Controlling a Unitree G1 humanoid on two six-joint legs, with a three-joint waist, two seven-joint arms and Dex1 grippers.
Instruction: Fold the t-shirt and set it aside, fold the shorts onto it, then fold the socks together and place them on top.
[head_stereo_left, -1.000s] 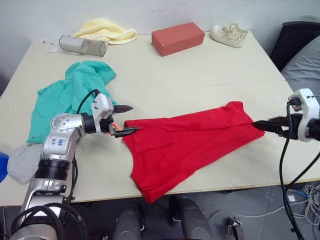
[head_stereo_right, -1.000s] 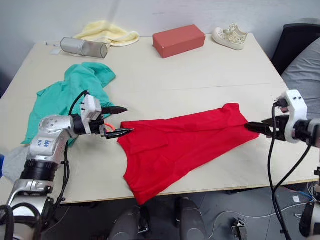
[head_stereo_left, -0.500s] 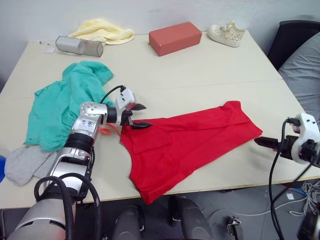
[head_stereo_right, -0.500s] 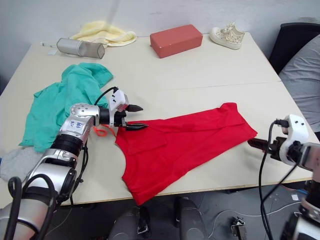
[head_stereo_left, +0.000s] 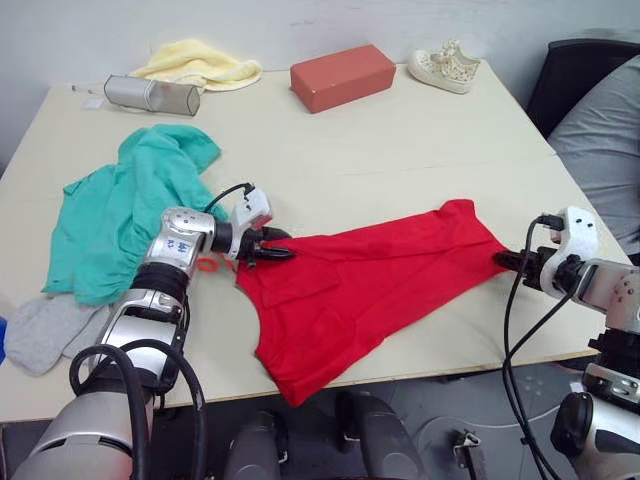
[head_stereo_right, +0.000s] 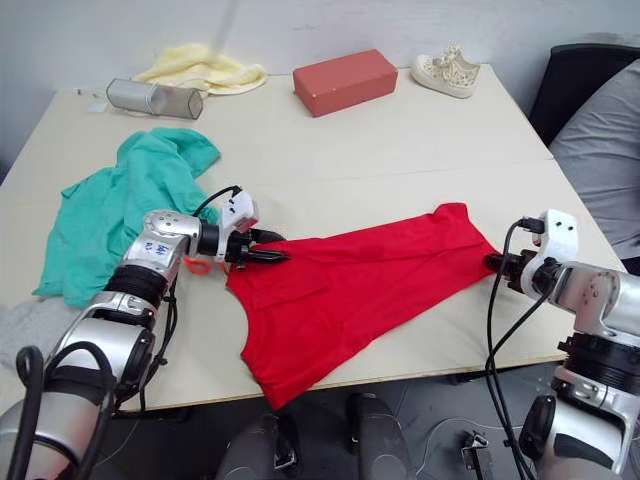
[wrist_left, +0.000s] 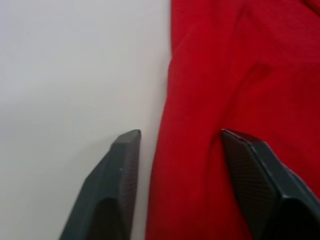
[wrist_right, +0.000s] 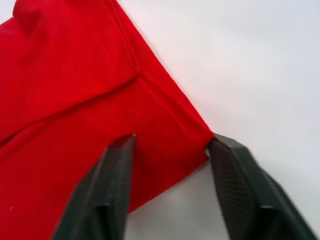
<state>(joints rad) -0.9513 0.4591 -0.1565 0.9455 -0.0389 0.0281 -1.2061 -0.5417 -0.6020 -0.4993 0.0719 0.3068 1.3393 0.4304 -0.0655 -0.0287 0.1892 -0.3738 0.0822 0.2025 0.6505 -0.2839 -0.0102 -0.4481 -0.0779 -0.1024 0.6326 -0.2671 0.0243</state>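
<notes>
The left gripper (wrist_left: 181, 137) is seen with fingers spread apart. One finger (wrist_left: 112, 185) rests over the pale table (wrist_left: 75, 75); the other (wrist_left: 260, 180), at 3 o'clock from it, over the t-shirt (wrist_left: 240, 75), whose edge runs between them.

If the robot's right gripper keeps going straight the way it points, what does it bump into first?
Probably the t-shirt: the right gripper is open, its fingers either side of the shirt's corner.

Bare table (head_stereo_left: 400, 150) lay open between the t-shirt (head_stereo_left: 370, 285) and the far-edge row: metal canister (head_stereo_left: 152, 95), yellow cloth (head_stereo_left: 198, 62), red box (head_stereo_left: 342, 76), shoe (head_stereo_left: 443, 67). Shorts (head_stereo_left: 125, 215) blocked the left.
</notes>
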